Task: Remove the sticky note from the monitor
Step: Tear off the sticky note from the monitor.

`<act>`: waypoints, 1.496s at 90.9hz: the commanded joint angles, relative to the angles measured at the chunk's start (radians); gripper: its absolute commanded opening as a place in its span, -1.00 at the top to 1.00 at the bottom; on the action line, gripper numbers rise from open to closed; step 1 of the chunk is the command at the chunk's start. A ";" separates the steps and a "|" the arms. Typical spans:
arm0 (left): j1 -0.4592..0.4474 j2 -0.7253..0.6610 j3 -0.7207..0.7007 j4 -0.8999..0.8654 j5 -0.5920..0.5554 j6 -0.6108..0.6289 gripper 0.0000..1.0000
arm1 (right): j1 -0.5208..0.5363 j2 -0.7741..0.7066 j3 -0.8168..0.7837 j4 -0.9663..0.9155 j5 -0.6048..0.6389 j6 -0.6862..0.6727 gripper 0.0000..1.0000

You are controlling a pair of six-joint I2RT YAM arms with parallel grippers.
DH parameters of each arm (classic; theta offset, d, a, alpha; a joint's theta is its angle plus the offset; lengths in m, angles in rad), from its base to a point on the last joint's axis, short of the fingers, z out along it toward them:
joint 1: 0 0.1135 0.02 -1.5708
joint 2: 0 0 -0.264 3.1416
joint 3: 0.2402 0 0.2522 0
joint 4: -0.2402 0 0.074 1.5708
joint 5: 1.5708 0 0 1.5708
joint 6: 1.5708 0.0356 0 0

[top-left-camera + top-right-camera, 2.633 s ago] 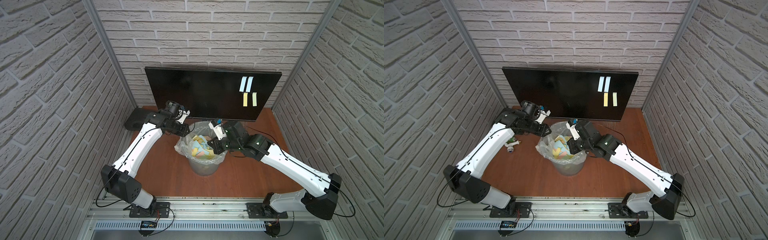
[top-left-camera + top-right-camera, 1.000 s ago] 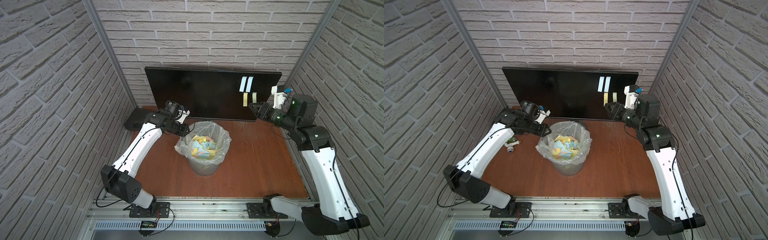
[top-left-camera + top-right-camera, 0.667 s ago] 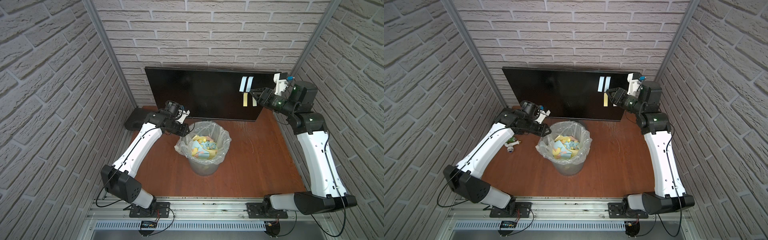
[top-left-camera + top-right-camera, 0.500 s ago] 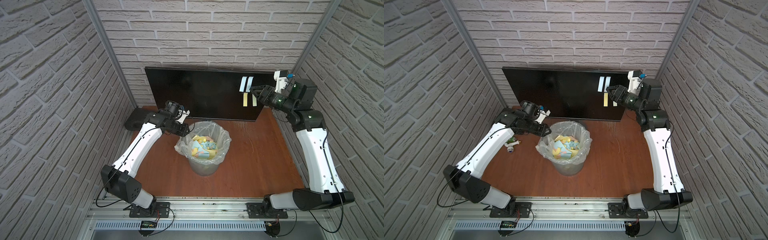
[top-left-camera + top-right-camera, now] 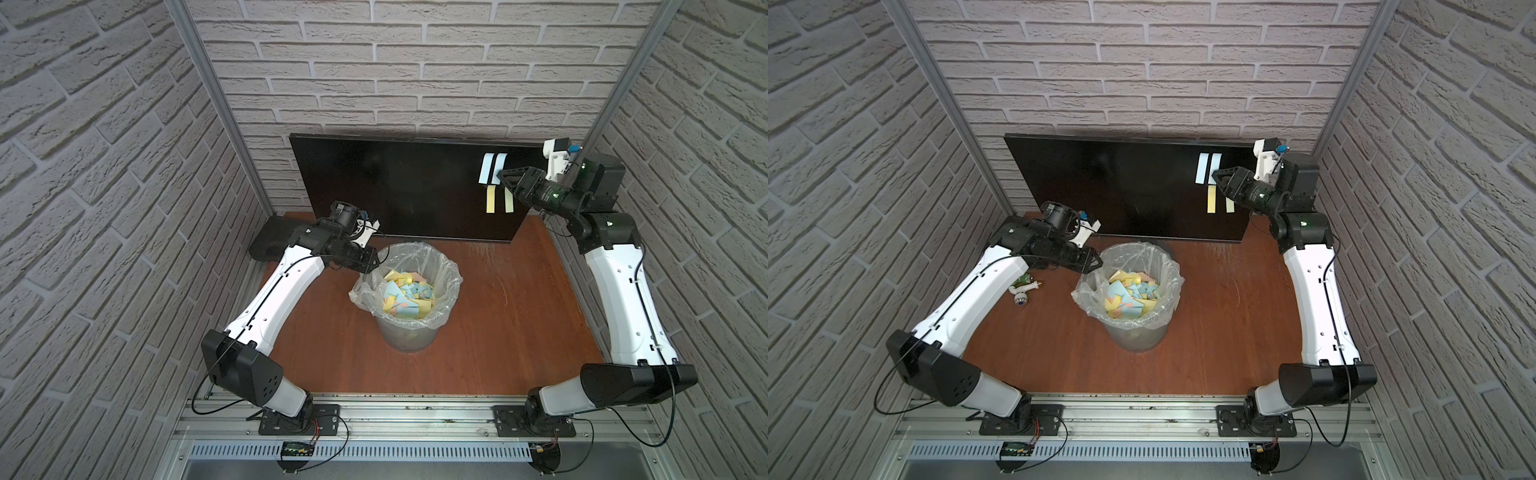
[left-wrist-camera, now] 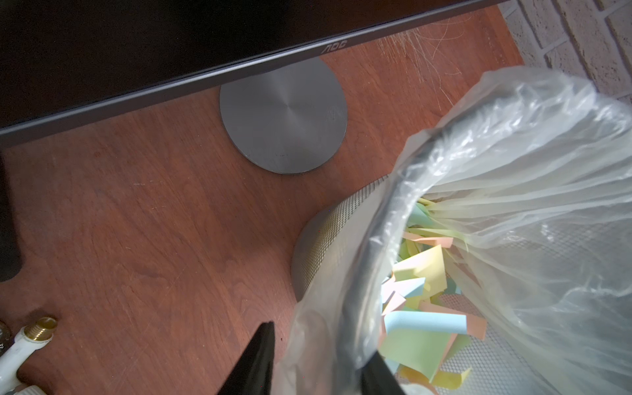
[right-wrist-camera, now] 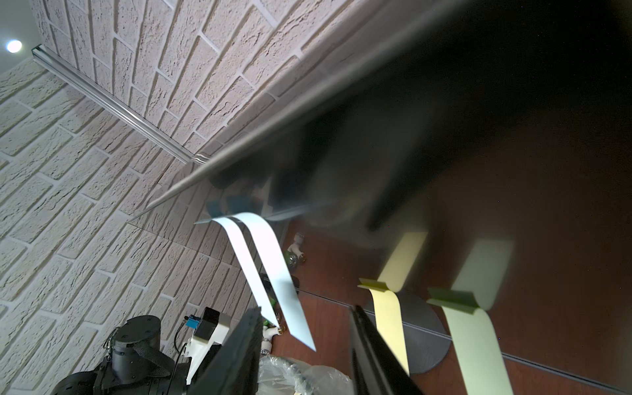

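The monitor (image 5: 395, 187) stands against the back wall. Its right part carries two pale blue sticky notes (image 5: 492, 167) above a yellow one (image 5: 491, 199) and a greenish one (image 5: 508, 202). My right gripper (image 5: 503, 179) is open right at the screen. In the right wrist view the nearer blue sticky note (image 7: 277, 270) hangs with its loose lower end between the right gripper's (image 7: 304, 328) spread fingers, not pinched. The left gripper (image 5: 372, 266) is shut on the bin's rim and plastic liner (image 6: 328, 342).
The mesh bin (image 5: 453, 266), lined with clear plastic, holds several coloured notes and stands mid-table. A round grey monitor foot (image 6: 284, 113) lies behind it. A white fitting with a brass end (image 5: 1021, 291) and a black ribbed case (image 5: 270, 237) sit at the left. Brick walls close in.
The right arm has left the bin, swung up to the monitor's right side and closed in on the blue notes. The left arm has stayed on the bin's rim.
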 commanded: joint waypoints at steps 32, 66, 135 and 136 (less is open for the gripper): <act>0.014 0.002 0.020 -0.001 -0.009 0.005 0.25 | -0.003 0.036 0.028 0.092 -0.052 0.021 0.13; 0.014 0.001 0.022 -0.003 -0.009 0.006 0.25 | -0.002 0.035 0.020 0.104 -0.057 0.032 0.40; 0.017 -0.005 0.016 -0.001 -0.009 0.006 0.25 | -0.002 -0.051 -0.005 0.108 -0.042 0.037 0.94; 0.017 -0.006 0.016 0.000 -0.009 0.006 0.25 | -0.002 -0.053 -0.006 0.108 -0.042 0.038 0.94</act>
